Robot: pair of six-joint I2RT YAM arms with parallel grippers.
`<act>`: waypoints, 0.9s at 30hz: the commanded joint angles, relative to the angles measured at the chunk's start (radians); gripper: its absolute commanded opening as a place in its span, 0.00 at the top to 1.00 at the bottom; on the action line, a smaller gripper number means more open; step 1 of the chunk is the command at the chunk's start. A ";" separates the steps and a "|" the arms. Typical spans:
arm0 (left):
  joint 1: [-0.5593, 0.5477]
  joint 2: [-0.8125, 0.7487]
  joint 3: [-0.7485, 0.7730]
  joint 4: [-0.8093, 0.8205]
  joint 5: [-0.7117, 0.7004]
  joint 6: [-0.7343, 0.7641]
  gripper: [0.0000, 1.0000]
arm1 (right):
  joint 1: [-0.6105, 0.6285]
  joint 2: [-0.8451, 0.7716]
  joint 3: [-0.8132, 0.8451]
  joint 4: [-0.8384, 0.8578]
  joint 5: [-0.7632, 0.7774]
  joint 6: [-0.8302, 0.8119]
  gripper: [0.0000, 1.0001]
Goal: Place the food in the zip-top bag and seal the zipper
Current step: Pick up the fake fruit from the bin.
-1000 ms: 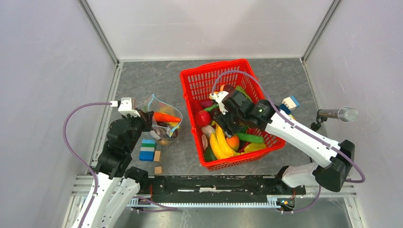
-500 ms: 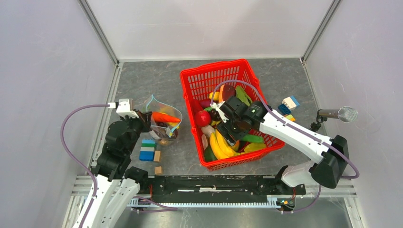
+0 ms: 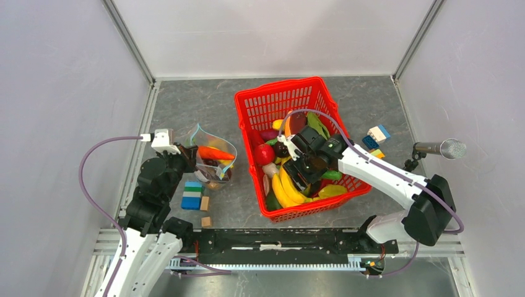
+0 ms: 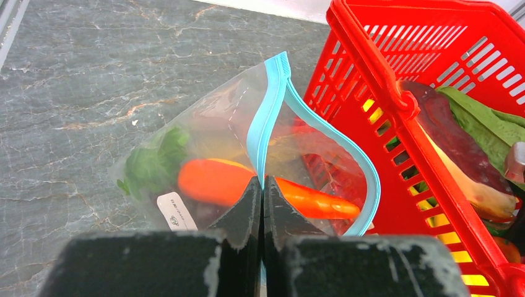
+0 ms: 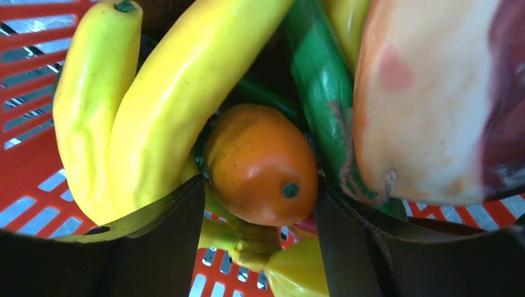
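Observation:
The clear zip-top bag (image 4: 204, 142) stands left of the red basket (image 3: 282, 96) and holds an orange carrot (image 4: 213, 180) with green leaves. Its light-blue zipper (image 4: 267, 108) gapes open in a loop. My left gripper (image 4: 261, 189) is shut on the bag's near mouth edge, also seen from above (image 3: 186, 156). My right gripper (image 5: 260, 210) is open inside the basket, its fingers either side of a small orange fruit (image 5: 260, 164). Yellow bananas (image 5: 148, 93) lie to its left, a long green vegetable (image 5: 322, 86) to its right. From above the right gripper (image 3: 303, 170) is low over the food pile.
Coloured building blocks (image 3: 192, 195) and two small wooden cubes (image 3: 205, 211) lie in front of the bag. More blocks (image 3: 376, 137) lie right of the basket. A microphone (image 3: 441, 148) stands at the right wall. The basket wall (image 4: 377, 80) is close beside the bag.
My right gripper has moved down and toward the basket's near side, lowering onto the food around the orange fruit. The left gripper and bag have stayed put.

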 commanded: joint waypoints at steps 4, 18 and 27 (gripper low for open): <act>0.007 0.003 0.032 0.039 -0.014 0.008 0.98 | -0.001 -0.036 -0.026 0.093 -0.041 -0.007 0.31; 0.007 0.003 0.032 0.039 -0.011 0.006 0.98 | -0.002 -0.101 0.008 0.135 -0.021 0.005 0.66; 0.007 0.008 0.033 0.041 -0.004 0.005 0.98 | 0.000 -0.251 0.047 0.147 0.001 0.047 0.72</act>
